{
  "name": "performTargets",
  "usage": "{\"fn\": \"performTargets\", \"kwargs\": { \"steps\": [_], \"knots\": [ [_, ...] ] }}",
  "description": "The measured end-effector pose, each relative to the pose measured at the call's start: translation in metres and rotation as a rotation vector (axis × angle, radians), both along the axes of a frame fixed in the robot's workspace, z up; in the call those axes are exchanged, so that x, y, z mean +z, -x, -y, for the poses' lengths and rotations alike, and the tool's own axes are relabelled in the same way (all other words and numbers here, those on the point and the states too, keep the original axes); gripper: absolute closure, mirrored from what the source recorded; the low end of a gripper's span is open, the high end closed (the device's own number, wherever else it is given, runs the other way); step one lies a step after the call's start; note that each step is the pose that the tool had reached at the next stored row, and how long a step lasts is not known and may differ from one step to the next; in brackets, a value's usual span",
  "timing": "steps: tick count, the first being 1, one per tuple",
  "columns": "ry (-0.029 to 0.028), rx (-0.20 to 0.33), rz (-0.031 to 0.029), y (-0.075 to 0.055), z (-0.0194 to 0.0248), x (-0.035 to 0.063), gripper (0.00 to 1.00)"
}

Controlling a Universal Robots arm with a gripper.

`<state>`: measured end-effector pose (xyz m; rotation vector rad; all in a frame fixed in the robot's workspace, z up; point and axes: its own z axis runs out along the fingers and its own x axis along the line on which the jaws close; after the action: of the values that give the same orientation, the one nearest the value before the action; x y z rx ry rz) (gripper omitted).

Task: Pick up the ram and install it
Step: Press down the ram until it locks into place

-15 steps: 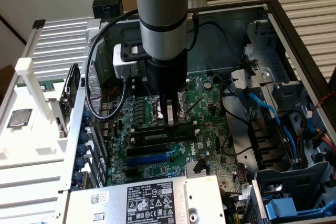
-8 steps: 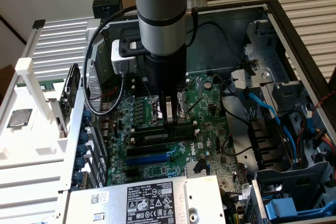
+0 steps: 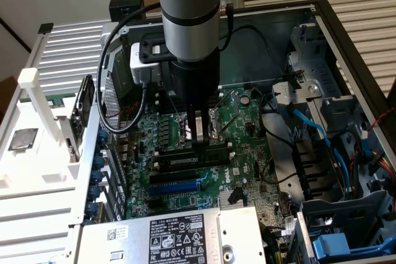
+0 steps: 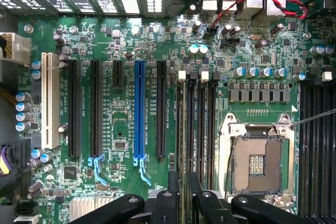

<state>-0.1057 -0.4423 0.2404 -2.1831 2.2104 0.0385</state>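
The ram (image 3: 185, 161) stands on edge in the memory slot closest to the blue expansion slot, its pale label strip facing the exterior view. My gripper (image 3: 199, 143) comes straight down on its middle, fingertips at its upper edge. In the wrist view the ram (image 4: 183, 129) shows only as a thin dark line in the first slot. My gripper (image 4: 184, 198) has its two dark fingers (image 4: 172, 198) nearly together astride that line. The other black memory slots (image 4: 202, 129) beside it hold nothing.
The open CPU socket (image 4: 257, 161) lies just beyond the slots. A small silver-grey chip (image 3: 23, 139) rests on the white fixture (image 3: 37, 171) outside the case. The power supply (image 3: 167, 236), blue cables (image 3: 322, 134) and drive cage (image 3: 346, 227) crowd the case.
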Motion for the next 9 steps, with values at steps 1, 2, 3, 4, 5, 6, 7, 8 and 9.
{"fn": "performTargets", "kwargs": {
  "steps": [1,2,3,4,5,6,7,8,9],
  "knots": [
    [0.0000,0.001,0.0000,0.0000,0.0000,0.0000,0.79],
    [0.0000,0.001,0.0001,0.0000,0.0000,0.0000,0.79],
    [0.0000,0.001,0.0000,0.0000,0.0000,0.0000,0.79],
    [0.0000,0.001,0.0000,0.0000,0.0000,0.0000,0.79],
    [0.0001,0.001,0.0000,0.0000,0.0000,0.0000,0.79],
    [0.0000,0.001,0.0000,0.0000,0.0000,0.0000,0.79],
    [0.0000,0.001,0.0000,0.0000,0.0000,0.0000,0.79],
    [0.0000,0.001,0.0000,0.0000,0.0000,0.0000,0.79],
    [0.0000,0.001,0.0000,0.0000,0.0000,0.0000,0.79]
  ]
}}
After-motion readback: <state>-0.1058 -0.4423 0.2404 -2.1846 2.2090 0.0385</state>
